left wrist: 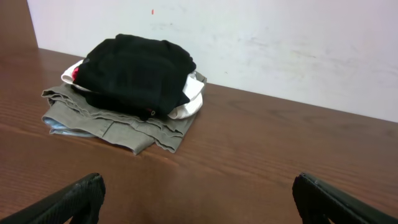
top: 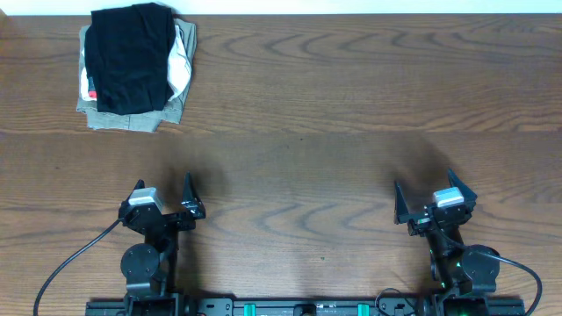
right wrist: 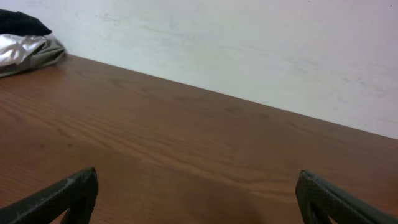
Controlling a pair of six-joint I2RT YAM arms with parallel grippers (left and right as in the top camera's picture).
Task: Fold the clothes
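Note:
The black pants (top: 132, 57) lie folded in a compact bundle on top of a stack of folded garments at the table's far left corner. A bit of bright red shows at their left edge. They also show in the left wrist view (left wrist: 137, 71). My left gripper (top: 163, 189) is open and empty near the front edge, far from the stack; in its own view the fingers (left wrist: 199, 193) spread wide over bare wood. My right gripper (top: 424, 186) is open and empty at the front right, its fingers (right wrist: 198, 193) also wide apart over bare wood.
Under the pants lie a white garment (top: 182, 57) and an olive-grey folded garment (top: 132, 118). The stack's edge shows in the right wrist view (right wrist: 28, 50). A white wall (left wrist: 280, 43) runs along the wooden table's (top: 334, 105) far edge.

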